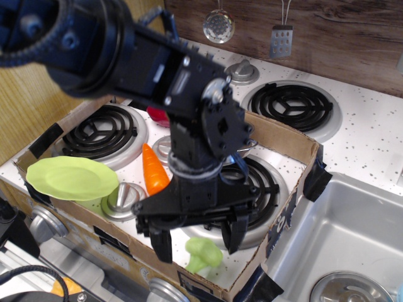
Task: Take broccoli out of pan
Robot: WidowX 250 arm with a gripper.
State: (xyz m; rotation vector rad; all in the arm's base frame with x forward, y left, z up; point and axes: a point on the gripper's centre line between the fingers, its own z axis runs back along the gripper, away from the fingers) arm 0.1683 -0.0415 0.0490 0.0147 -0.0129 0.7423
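The light-green broccoli (204, 253) lies on its side on the white stove surface by the front cardboard edge, in front of the near-right burner. My gripper (196, 239) hangs right above it, open, with one finger on each side and neither touching it. The steel pan is almost wholly hidden behind my arm; only a shiny bit of rim or handle (249, 145) shows at the far side of that burner.
An orange carrot (155, 170) lies left of my arm. A lime-green plate (70, 177) sits at the front left, with a silver stove knob (123, 200) beside it. A low cardboard wall (279, 136) rings the area. A sink (356, 233) is at the right.
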